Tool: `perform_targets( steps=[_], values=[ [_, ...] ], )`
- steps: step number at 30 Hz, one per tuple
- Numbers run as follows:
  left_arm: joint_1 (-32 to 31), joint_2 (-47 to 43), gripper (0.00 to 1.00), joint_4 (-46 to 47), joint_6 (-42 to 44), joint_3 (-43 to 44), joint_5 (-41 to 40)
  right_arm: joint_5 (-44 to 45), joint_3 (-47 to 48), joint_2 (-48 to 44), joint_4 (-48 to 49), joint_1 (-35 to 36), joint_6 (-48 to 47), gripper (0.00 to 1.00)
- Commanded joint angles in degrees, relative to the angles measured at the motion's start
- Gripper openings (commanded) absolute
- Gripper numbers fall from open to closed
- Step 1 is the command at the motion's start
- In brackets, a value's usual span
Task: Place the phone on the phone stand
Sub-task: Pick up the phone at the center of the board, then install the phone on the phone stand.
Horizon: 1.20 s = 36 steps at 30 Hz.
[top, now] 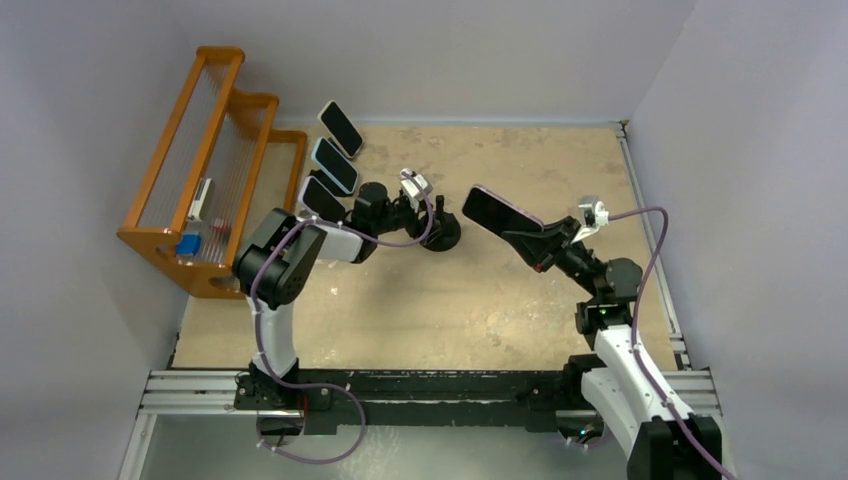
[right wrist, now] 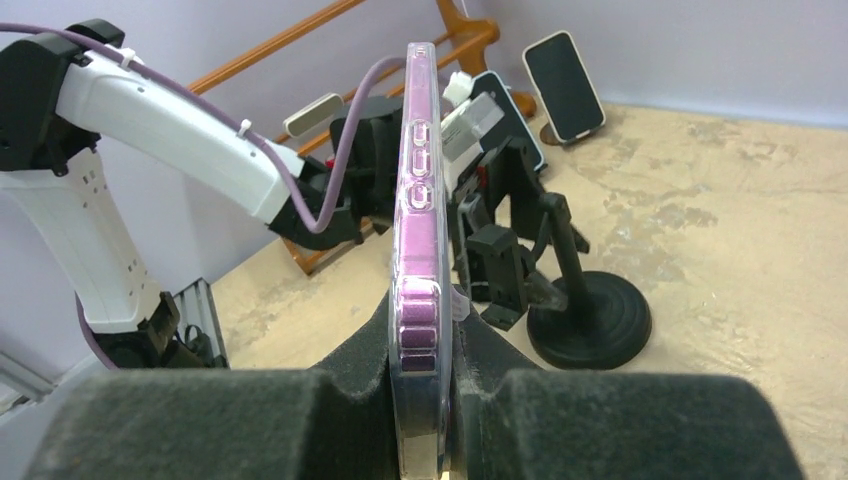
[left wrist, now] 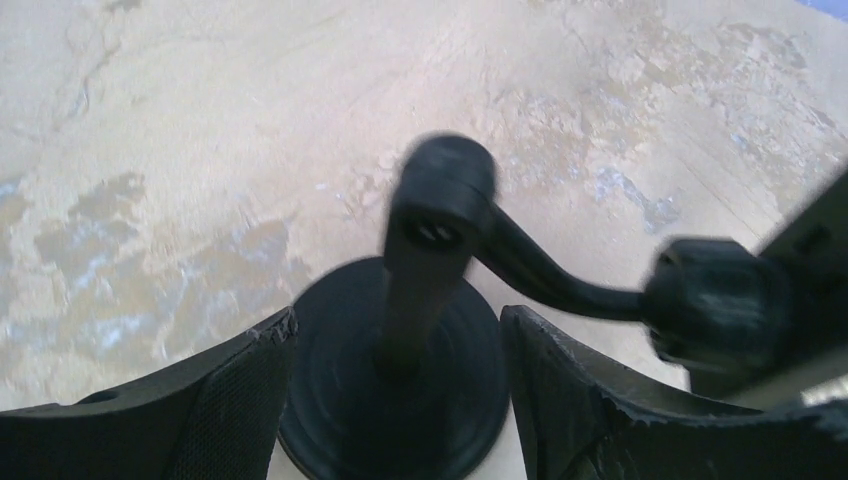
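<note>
The phone [top: 497, 210], in a clear purple-edged case, is held off the table in my right gripper [top: 538, 240]. In the right wrist view the phone [right wrist: 418, 190] stands edge-on, with my right gripper [right wrist: 425, 335] shut on its lower end. The black phone stand [top: 442, 238] sits mid-table with a round base [left wrist: 390, 390] and a bent arm. My left gripper [left wrist: 397, 320] is open, its fingers [left wrist: 240, 400] on either side of the stand's post above the base. The stand [right wrist: 590, 320] lies just left of the held phone.
An orange wooden rack [top: 200, 170] stands at the back left. Three other phones [top: 335, 165] rest on stands beside it; at least two of them show in the right wrist view [right wrist: 565, 85]. Walls close off the back and the right side.
</note>
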Motion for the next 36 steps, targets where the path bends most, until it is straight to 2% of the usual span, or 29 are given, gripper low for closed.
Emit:
perform_targets(
  steps=[1,4,5,7,8,9,14,15,18,20,27,36],
  values=[
    [2.05,4.4,0.72,1.51,1.41,7.62,8.06,-1.12,0.45,0.84,8.89,-0.32,0.62,0.0],
    [2.63,7.61,0.71,0.09,1.41,10.79,10.61,-1.84,0.42,1.56,9.5,-0.32,0.61,0.0],
    [2.97,8.7,0.65,-0.19,1.41,11.7,12.57,-2.17,0.43,1.88,9.82,-0.32,0.57,0.0],
    [3.9,10.96,0.39,-1.54,1.41,14.29,18.57,-2.92,0.19,2.66,10.65,-0.28,0.38,0.0],
    [4.45,12.11,0.17,-2.45,1.36,15.57,22.0,-3.17,0.08,3.24,11.2,-0.32,0.08,0.0],
    [4.91,12.99,0.0,-2.7,1.07,16.36,25.01,-3.27,0.0,3.89,11.87,-0.32,-0.41,0.0],
    [7.41,12.99,0.0,-3.5,1.15,15.42,40.05,-4.8,-0.07,10.43,18.0,1.95,-2.5,0.0],
    [7.98,12.31,0.0,-3.23,1.3,14.24,42.73,-4.19,0.79,11.61,16.95,4.24,-4.84,0.0],
    [8.93,10.25,0.0,-3.91,1.34,10.37,46.43,3.84,7.39,15.31,3.83,15.75,-18.75,0.0],
    [9.0,9.72,0.0,-4.77,1.13,9.25,48.37,6.88,10.05,18.96,2.07,20.31,-23.15,0.0],
    [9.0,9.59,0.0,0.01,-1.93,5.44,48.29,8.26,13.0,27.69,6.51,22.71,-24.65,0.0],
    [9.39,13.24,0.0,16.99,-14.18,1.24,47.67,12.19,15.1,31.98,4.54,25.42,-27.32,0.0]
  ],
)
